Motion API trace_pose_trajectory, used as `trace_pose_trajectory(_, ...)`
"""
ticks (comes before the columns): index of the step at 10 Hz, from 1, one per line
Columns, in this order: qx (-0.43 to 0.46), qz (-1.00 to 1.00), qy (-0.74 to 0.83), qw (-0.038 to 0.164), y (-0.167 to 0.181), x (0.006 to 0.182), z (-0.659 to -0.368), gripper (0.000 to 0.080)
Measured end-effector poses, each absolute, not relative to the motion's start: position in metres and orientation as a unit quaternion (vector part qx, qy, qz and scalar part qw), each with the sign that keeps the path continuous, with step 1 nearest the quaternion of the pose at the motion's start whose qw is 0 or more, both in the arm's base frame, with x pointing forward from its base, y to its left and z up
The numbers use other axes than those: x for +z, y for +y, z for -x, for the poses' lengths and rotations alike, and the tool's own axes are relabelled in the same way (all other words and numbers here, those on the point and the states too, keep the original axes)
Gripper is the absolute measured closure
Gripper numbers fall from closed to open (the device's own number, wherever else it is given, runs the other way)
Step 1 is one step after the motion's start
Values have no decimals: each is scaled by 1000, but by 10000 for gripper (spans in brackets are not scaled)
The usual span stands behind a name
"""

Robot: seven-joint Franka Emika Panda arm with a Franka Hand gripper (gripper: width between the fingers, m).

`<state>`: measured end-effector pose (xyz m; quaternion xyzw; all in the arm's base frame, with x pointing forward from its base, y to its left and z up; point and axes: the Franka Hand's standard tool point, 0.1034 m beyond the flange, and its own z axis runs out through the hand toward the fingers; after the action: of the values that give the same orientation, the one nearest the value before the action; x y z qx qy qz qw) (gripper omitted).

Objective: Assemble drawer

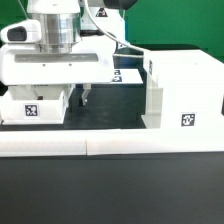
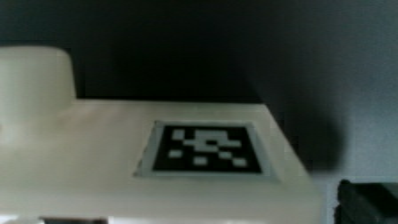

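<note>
The gripper (image 1: 58,90) hangs low over a tray (image 1: 33,106) that sits well to the exterior view's left of the shell (image 1: 185,90). Its jaws are apart. The step is probably grasping the tray — next it needs a firm hold, then squaring the tray to the shell.

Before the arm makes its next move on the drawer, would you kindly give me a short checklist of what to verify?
1. Cabinet shell stands upright at the exterior view's right: ok.
2. Tray lies below the gripper, its tag facing the exterior camera: ok.
3. Tray and cabinet shell are apart, with dark table showing between them: ok.
4. Gripper open or shut: open.
5. Tag shows in the wrist view, blurred but whole: ok.
6. Second tray located: cannot tell.
</note>
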<state>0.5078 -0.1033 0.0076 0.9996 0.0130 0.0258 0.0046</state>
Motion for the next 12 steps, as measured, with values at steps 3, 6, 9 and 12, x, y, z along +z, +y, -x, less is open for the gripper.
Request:
trace_pose_trajectory(3,24,-1000,12,5,-102,5,-504,150)
trace_pose_trajectory(6,24,-1000,12,5,-102,5,-504,401)
trace_pose_trajectory(9,24,-1000,13,4,-101,5,-504,746)
trace_pose_trajectory(12,24,-1000,13,4,-101,5,-504,759)
